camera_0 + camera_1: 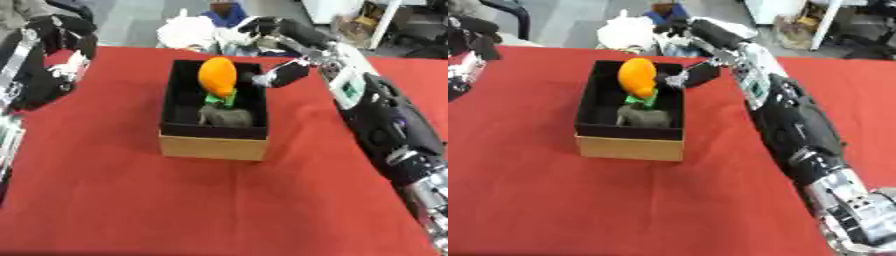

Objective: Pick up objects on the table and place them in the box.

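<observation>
1. Hovering at the box's (213, 131) far right rim, the right hand (282, 75) is showing fingers I cannot tell as open or curled; nothing is visibly held.
2. An orange toy (217, 75), something green and a grey object (225, 117) are already lying inside the box; the table (131, 200) is showing no other objects.
3. Both eye views are showing the left hand (68, 65), idling at the left edge, its finger state unclear.

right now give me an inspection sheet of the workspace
surface: red tablecloth, nothing loose seen on it
job's things: box with black inside; orange object with a green part, over a grey object inside
clutter: white bundle past the far edge
hands: right hand at the box's right rim, fingers unclear; left hand near the left edge, unclear
cables: nothing seen
surroundings: floor and furniture behind
</observation>
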